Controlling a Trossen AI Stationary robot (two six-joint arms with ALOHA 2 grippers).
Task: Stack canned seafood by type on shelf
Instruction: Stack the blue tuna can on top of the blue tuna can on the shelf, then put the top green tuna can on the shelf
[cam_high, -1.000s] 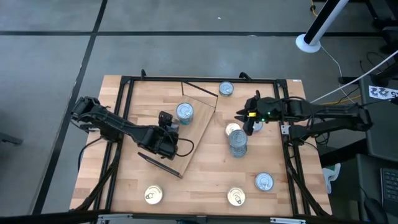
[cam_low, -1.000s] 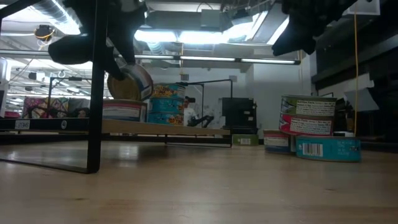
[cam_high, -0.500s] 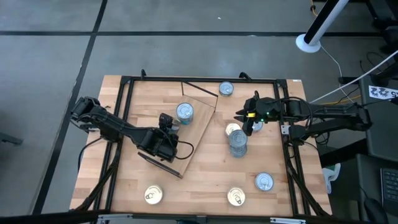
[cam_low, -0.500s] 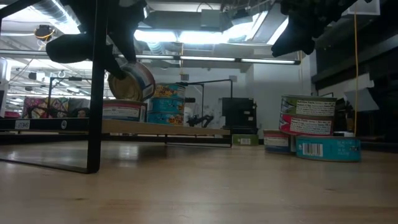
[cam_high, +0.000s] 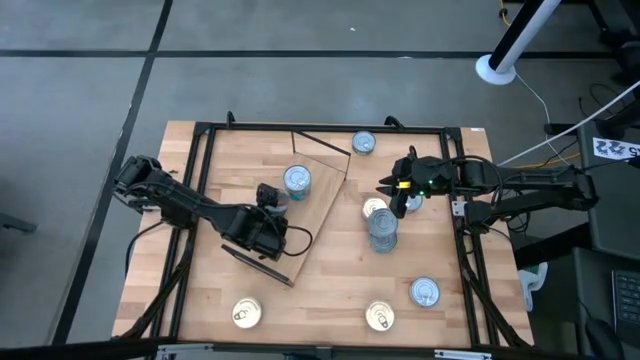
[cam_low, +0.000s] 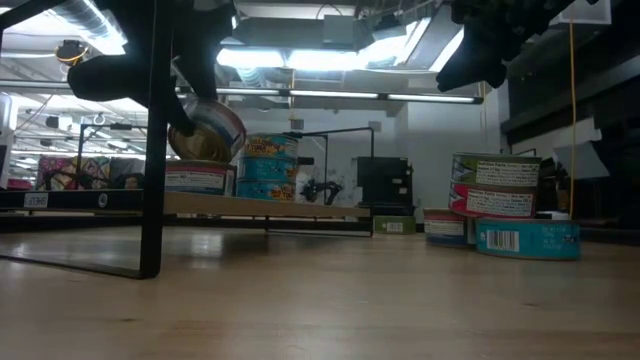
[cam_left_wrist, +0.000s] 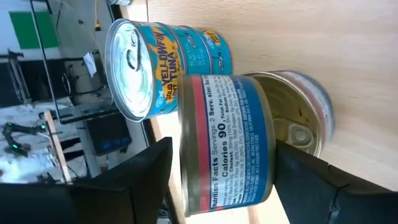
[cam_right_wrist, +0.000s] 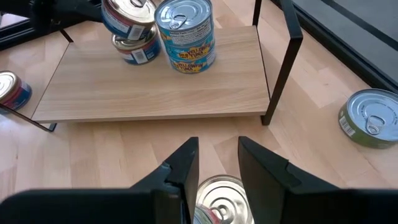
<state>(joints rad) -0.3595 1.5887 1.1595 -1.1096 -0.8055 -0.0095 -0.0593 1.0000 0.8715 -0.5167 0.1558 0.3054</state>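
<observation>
The shelf (cam_high: 318, 218) is a light plywood board on dark legs, lying askew at the table's middle. On it stands a stack of blue tuna cans (cam_high: 297, 180), and beside that a gold-lidded can (cam_left_wrist: 298, 124). A blue-red labelled can (cam_left_wrist: 224, 143) sits steeply tilted on the gold-lidded one. My left gripper (cam_high: 270, 197) stands open around the tilted can, one finger at each flat end. My right gripper (cam_right_wrist: 217, 152) hovers open over a gold-lidded can (cam_right_wrist: 217, 199) on the table and holds nothing. My left gripper has a finger at each flat end of the blue-red can, coming slanting down from the table's near left. A thin gap shows beside one finger (cam_left_wrist: 152, 174). I cannot tell whether the other finger (cam_left_wrist: 305, 180) touches. The can's lower rim (cam_low: 200, 158) rests on the gold-lidded can.
Loose cans lie on the table: one at the far edge (cam_high: 363, 143), a stack (cam_high: 383, 230) right of the shelf, and three along the near side (cam_high: 246, 313), (cam_high: 379, 316), (cam_high: 425, 292). The black frame bars (cam_high: 200, 160) border the table.
The blue-red can has tipped a little and shifted slightly over the can under it. Both arms have stayed in place.
</observation>
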